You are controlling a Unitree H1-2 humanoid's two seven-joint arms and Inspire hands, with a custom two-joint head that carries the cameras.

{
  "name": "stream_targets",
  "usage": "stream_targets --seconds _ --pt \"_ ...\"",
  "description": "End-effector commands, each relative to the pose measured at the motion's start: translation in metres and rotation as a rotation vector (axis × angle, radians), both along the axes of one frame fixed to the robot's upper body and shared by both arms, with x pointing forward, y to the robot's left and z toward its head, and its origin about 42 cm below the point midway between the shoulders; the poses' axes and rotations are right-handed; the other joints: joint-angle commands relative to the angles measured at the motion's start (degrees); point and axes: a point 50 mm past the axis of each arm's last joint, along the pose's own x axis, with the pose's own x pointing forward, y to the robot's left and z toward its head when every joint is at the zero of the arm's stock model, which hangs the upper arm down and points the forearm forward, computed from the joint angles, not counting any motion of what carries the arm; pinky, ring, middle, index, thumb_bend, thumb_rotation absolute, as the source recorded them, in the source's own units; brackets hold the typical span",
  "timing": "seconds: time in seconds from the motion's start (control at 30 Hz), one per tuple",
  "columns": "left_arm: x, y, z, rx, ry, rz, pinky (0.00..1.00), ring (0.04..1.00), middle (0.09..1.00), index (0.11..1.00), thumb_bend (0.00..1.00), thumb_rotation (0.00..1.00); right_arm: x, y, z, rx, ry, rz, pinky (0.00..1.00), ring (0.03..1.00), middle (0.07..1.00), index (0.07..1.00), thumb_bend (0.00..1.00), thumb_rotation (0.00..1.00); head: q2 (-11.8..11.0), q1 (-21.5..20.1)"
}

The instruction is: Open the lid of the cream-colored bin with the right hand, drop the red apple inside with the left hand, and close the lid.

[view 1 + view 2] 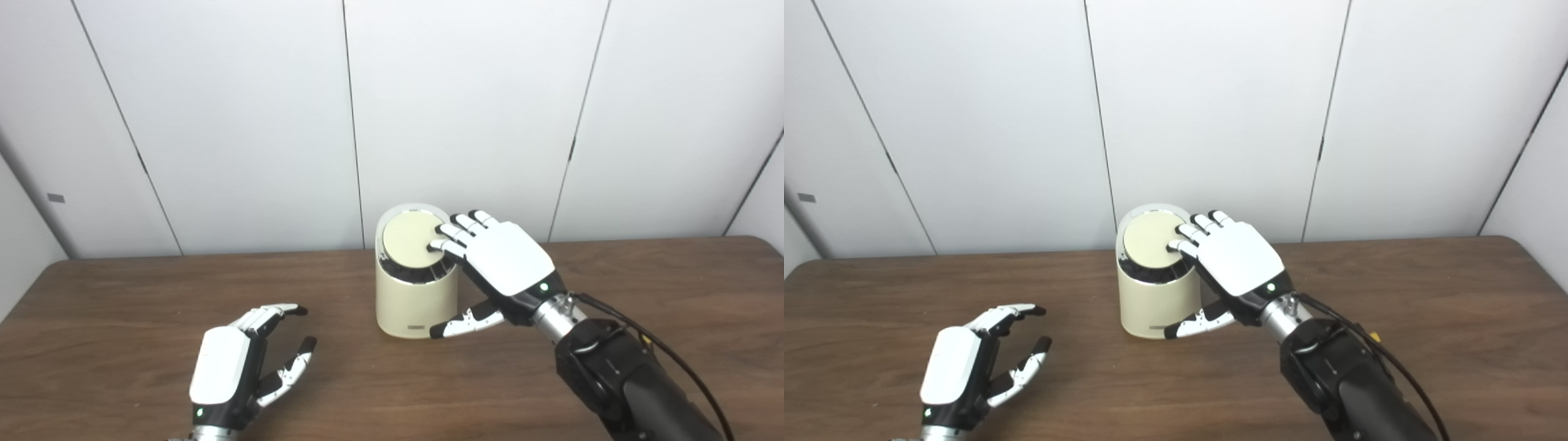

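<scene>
The cream-colored bin (411, 303) stands mid-table, near the back wall. Its round lid (405, 240) tilts toward me, with a dark gap showing under the front edge. My right hand (505, 257) reaches over the lid's right edge. Its fingertips (446, 236) rest on the lid's right rim and the thumb points at the bin's lower front; it holds nothing. My left hand (239, 361) hovers low at the front left with fingers curled apart and empty. No red apple shows in either view.
The brown wooden table (674, 294) runs out to both sides, with white wall panels (245, 122) right behind it. A black cable (661, 349) loops along my right forearm.
</scene>
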Motion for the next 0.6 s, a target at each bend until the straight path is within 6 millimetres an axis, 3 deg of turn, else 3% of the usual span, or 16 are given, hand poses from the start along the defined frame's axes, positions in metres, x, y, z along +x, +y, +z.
stream_targets --seconds 0.0,0.2,0.37,0.57 --pt "0.003 0.0 0.005 -0.006 -0.034 -0.012 0.56 0.69 0.714 0.701 0.34 0.55 0.001 0.001 0.019 0.052 -0.064 0.013 0.93 0.937 0.915 0.961 0.69 0.88 -0.06 -0.03" --pt "0.002 0.001 0.005 -0.017 -0.04 -0.016 0.56 0.688 0.713 0.698 0.35 0.53 0.001 -0.002 0.016 0.138 -0.053 0.005 0.92 0.983 0.992 1.0 0.72 0.85 0.0 -0.01" --pt "0.001 0.001 0.005 -0.031 -0.04 -0.017 0.57 0.696 0.719 0.705 0.34 0.52 0.002 -0.01 0.013 0.224 -0.089 -0.001 0.91 1.0 1.0 1.0 0.73 0.84 -0.08 -0.06" --pt "0.002 0.002 0.004 -0.018 -0.045 -0.009 0.56 0.697 0.721 0.704 0.33 0.52 -0.002 -0.025 0.008 0.337 -0.166 0.015 0.97 1.0 1.0 1.0 0.72 0.95 -0.17 0.1"
